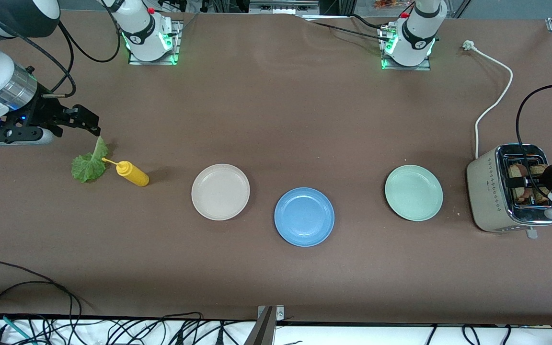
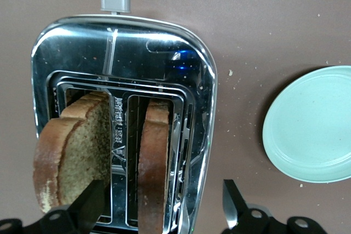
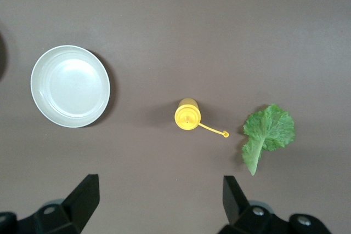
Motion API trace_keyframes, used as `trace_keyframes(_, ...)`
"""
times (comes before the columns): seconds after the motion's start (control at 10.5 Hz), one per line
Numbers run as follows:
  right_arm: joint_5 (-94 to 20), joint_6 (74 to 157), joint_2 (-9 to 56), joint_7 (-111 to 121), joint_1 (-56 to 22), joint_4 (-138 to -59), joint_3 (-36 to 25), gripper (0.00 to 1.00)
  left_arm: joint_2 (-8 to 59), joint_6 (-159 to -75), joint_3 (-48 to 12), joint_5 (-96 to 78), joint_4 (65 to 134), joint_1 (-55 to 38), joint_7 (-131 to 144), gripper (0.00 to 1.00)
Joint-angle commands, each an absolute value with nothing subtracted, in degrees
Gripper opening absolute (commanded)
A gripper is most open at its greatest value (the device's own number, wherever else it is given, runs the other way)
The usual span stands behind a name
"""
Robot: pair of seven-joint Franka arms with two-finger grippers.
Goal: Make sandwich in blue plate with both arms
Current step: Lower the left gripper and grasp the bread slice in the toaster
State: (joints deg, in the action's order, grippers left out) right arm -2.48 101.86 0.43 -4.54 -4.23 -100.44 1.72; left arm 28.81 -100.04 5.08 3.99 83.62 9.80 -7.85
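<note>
Blue plate (image 1: 304, 216): empty, centre of the table, at roughly 4 o'clock of the cream plate (image 1: 220, 191) and 8 o'clock of the mint plate (image 1: 414, 192) in the front view. Bread: two brown slices upright in the toaster (image 1: 491, 201) at the left arm's end of the table; one slice (image 2: 74, 152) leans outward in its slot, the other (image 2: 153, 163) stands on edge in the neighbouring slot. Left gripper (image 2: 159, 206): over the toaster, jaws wide and straddling the upright slice, holding nothing. Lettuce leaf (image 1: 90, 164): flat on the table at the right arm's end, just beside the yellow squeeze bottle (image 1: 132, 174), whose tethered cap points toward it. Right gripper (image 1: 72, 120): above the table at about 11 o'clock of the leaf, fingers spread wide, empty. Risks, as judged: the left fingers may catch the toaster's metal slot edge or crush and crumble the slice if they close off-centre; the leaning slice may snag the descending finger; the right gripper, reaching for the thin flat leaf, may knock the bottle or tear the leaf.
</note>
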Motion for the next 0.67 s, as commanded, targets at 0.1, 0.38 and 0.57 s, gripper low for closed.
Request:
trace_keyframes(0.1, -3.60, 101.34, 0.18, -4.57, -4.31, -100.37, 1.58, 1.00, 29.18, -99.58, 4.57, 4.39, 82.97, 10.55, -11.50, 0.52)
trace_keyframes(0.38, -3.60, 101.34, 0.18, -4.57, -4.31, -100.37, 1.58, 1.00, 29.18, -99.49, 4.66, 4.40, 83.14, 10.72, -14.50, 0.00)
trace_keyframes(0.57, -3.60, 101.34, 0.18, -4.57, -4.31, -100.37, 1.58, 1.00, 29.18, -99.14, 4.66, 4.39, 83.14, 10.64, -13.98, 0.00)
